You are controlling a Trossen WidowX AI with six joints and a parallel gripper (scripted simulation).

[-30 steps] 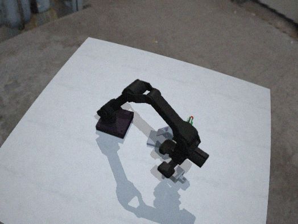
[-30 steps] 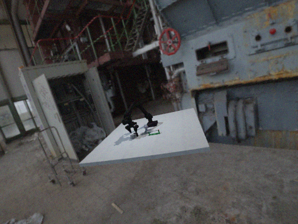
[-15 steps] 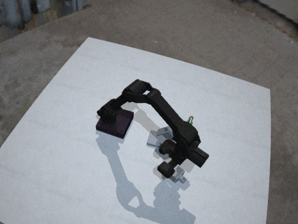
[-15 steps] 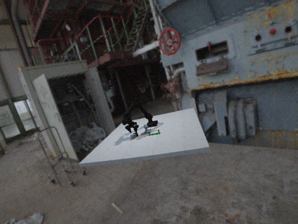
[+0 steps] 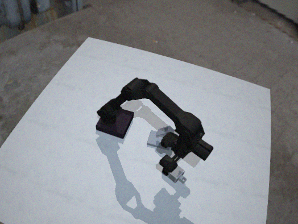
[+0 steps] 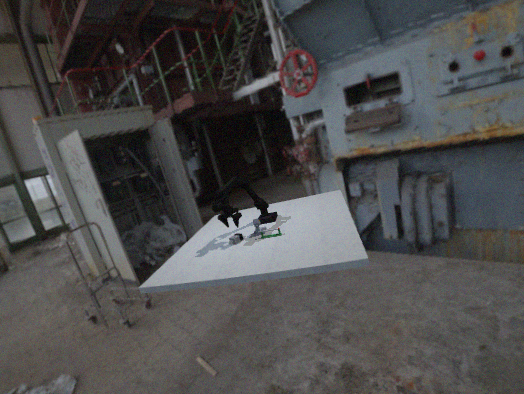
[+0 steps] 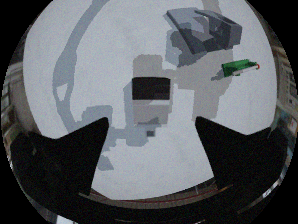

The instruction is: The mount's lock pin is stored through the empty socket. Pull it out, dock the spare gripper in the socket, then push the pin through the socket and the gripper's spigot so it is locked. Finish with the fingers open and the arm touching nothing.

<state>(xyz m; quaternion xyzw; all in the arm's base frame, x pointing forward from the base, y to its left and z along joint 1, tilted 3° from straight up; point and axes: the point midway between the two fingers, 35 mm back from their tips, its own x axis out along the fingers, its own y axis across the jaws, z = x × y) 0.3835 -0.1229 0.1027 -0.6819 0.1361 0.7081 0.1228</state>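
Note:
My gripper [image 5: 167, 160] [image 6: 233, 226] [image 7: 152, 121] is open and empty, above the spare gripper. The spare gripper [image 5: 177, 173] [image 6: 236, 239] [image 7: 151, 90], a grey block with a dark face, stands on the table. Its small spigot [image 5: 183, 179] [image 7: 150, 133] points away from the arm's base. The grey mount [image 5: 152, 139] [image 6: 257, 227] [image 7: 189, 31] has a slanted upper part; its socket opening cannot be made out. The green lock pin [image 6: 271, 234] [image 7: 240, 68] with a red tip lies beside the mount, apart from it in the wrist view. The arm hides it in the top view.
The arm's dark base block [image 5: 115, 125] [image 6: 268, 217] stands behind the mount. The white table [image 5: 227, 113] [image 6: 310, 245] carries everything. The arm's shadow falls across the table around the spare gripper and the mount. The mount stands between the base and the spare gripper.

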